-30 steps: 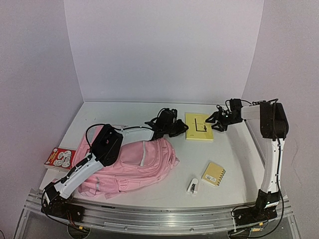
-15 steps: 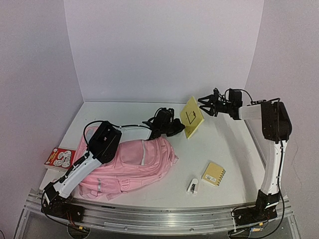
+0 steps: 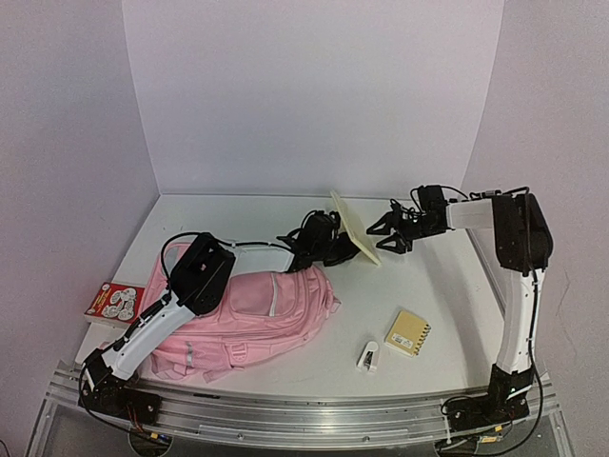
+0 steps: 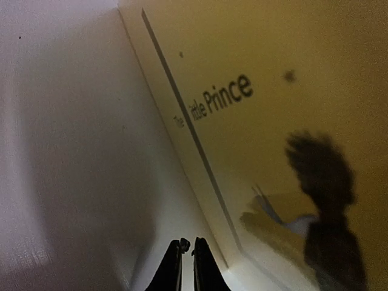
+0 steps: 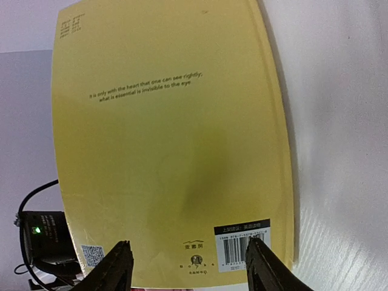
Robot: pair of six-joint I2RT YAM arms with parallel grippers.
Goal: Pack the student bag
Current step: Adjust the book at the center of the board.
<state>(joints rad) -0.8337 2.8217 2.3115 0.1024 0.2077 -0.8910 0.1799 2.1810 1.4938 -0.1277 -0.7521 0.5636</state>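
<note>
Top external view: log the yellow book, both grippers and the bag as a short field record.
book: yellow paperback, on edge and tilted, between the two grippers
front cover: faces the left gripper; "Prince" is legible
back cover: faces the right gripper; barcode near its lower corner
left gripper: shut, nothing visible between the fingers
right gripper: open, fingers spread before the back cover
book support: cannot tell
student bag: lying on the table, near-left of the book
loose items: spiral notebook on the right
</note>
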